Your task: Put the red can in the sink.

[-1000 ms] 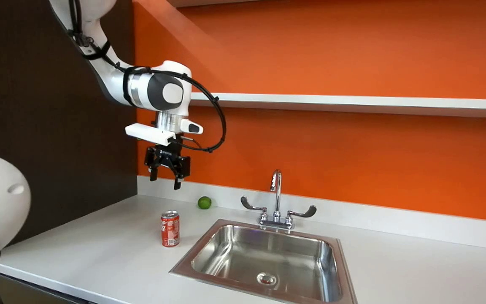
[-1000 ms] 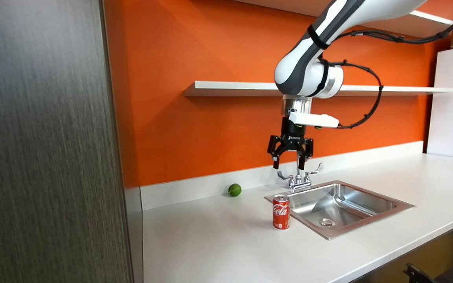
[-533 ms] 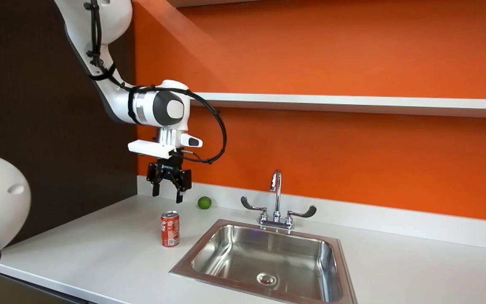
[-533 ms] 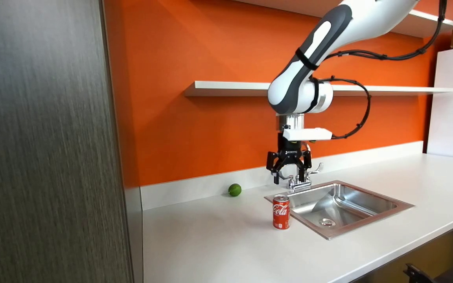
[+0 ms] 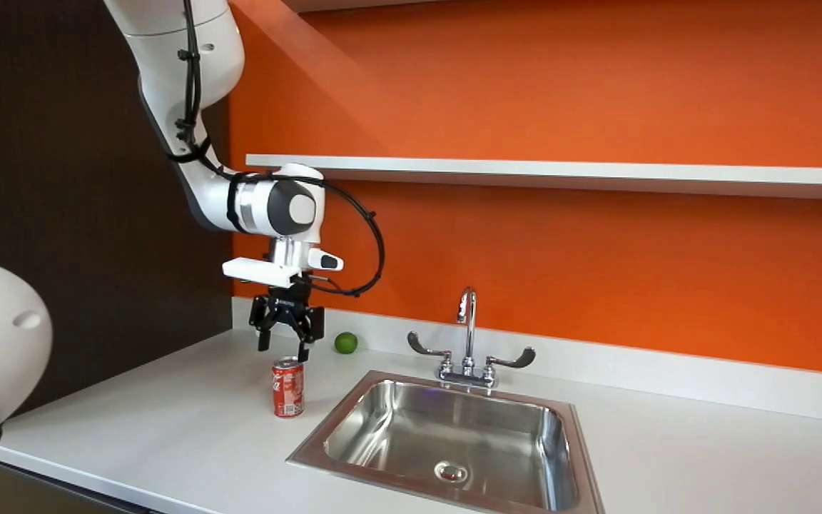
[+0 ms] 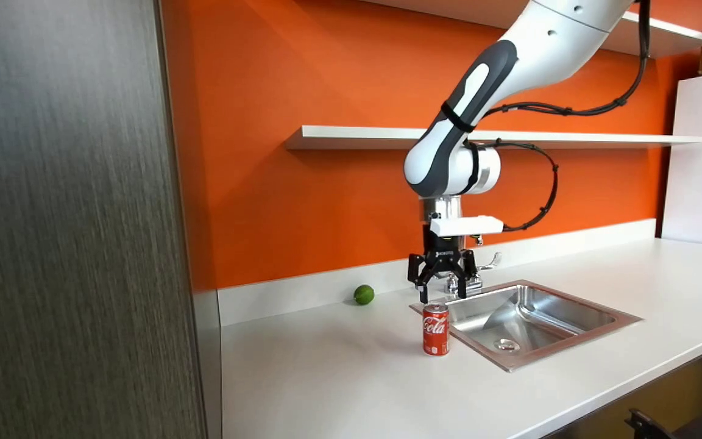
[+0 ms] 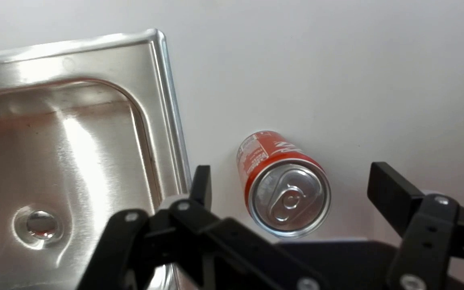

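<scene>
My claw (image 5: pixel 283 348) spread, holding nothing. Red can (image 7: pixel 284 181) upright just below, approx centered under gap btwn fingers (image 7: pixel 393 195); sink (image 7: pixel 161 121) to side, past one finger. I'd descend straight, pads well below can top b4 squeezing; off-center = tip risk.

Found in an exterior view: on table (image 5: pixel 168 442), can (image 5: pixel 288 389) left of sink (image 5: pixel 454 428); ball (image 5: pixel 346 343) behind can, to its right; faucet (image 5: pixel 469 344) at sink's back edge. Above can, noted gripper (image 5: pixel 283 349).

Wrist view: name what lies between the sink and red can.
The wrist view shows pale counter between the sink and red can, one pincer finger above that strip.
</scene>
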You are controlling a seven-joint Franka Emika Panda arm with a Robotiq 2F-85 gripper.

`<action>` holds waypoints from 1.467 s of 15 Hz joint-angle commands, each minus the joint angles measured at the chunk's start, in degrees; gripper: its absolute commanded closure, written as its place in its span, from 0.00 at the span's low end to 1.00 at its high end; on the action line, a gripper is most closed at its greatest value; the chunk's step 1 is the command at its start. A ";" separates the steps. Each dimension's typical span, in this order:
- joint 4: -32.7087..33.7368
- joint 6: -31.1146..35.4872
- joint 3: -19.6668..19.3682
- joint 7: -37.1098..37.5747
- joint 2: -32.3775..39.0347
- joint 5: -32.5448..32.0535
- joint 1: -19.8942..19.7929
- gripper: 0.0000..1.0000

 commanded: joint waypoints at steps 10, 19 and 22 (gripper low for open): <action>7.36 -0.63 1.32 -2.13 9.49 1.10 -1.15 0.00; 8.30 -0.45 1.36 -1.98 11.39 1.34 -1.22 0.00; 8.23 -0.36 1.37 -2.03 11.49 1.48 -1.27 0.00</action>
